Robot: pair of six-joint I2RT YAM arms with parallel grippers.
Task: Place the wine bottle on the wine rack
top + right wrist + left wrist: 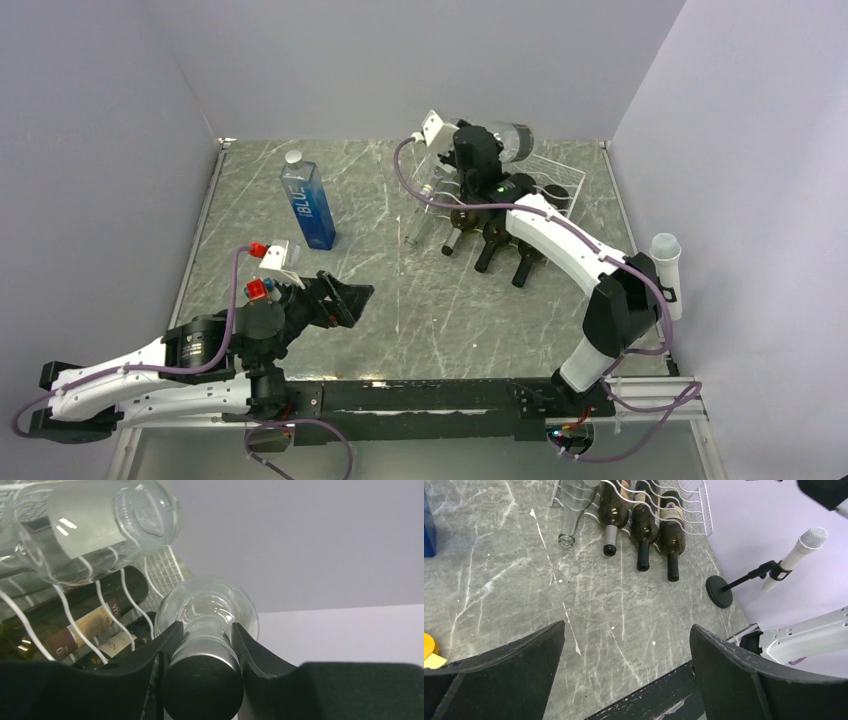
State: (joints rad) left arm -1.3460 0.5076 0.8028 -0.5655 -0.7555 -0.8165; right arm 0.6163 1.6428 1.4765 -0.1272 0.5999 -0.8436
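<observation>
The wine bottle [207, 605] is clear glass with a black cap; my right gripper [207, 628] is shut on its neck. In the top view the wine bottle [508, 140] hangs above the back of the white wire wine rack [562, 176], with the right gripper [468, 152] just left of it. The wine rack [696, 507] holds three dark bottles [644, 525] and a clear bottle [574, 502], necks pointing toward me. Another clear bottle [90, 525] lies on the rack wires [167, 572] beside the held one. My left gripper [350, 298] hovers open and empty near the front left.
A tall blue water bottle [308, 205] stands upright at the back left. A white microphone [796, 552] on a black stand [719, 591] sits at the table's right edge [640, 300]. Grey walls close in the back and both sides.
</observation>
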